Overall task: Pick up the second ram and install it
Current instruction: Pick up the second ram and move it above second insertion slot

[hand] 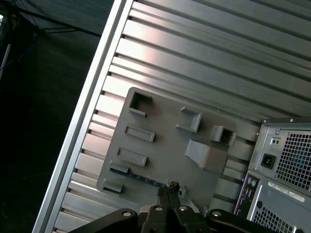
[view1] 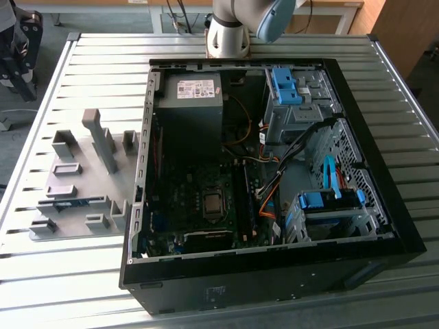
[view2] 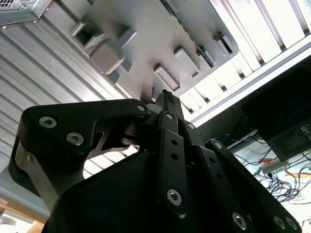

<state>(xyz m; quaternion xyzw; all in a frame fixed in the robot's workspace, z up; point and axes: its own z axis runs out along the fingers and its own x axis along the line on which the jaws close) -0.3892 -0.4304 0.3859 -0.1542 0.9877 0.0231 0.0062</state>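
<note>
Ribbed aluminium table (view1: 89,68) bearing a grey plastic holder plate (view1: 81,179). The second ram (view1: 65,203), a thin blue-green circuit-board stick, stands edgewise in the plate. The black gripper (hand: 171,186) hangs over the plate, fingertips pressed together. Likely light, stiff, fragile: grasp flat faces mid-length.

second ram (view1: 68,203) (hand: 141,178), thin blue-green stick, set on edge in the grey holder plate (view1: 82,175)

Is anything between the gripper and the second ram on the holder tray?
Nothing visible. The long blue-green circuit-board ram lies uncovered on the grey plastic holder tray, with open space between it and the black gripper above.
</note>
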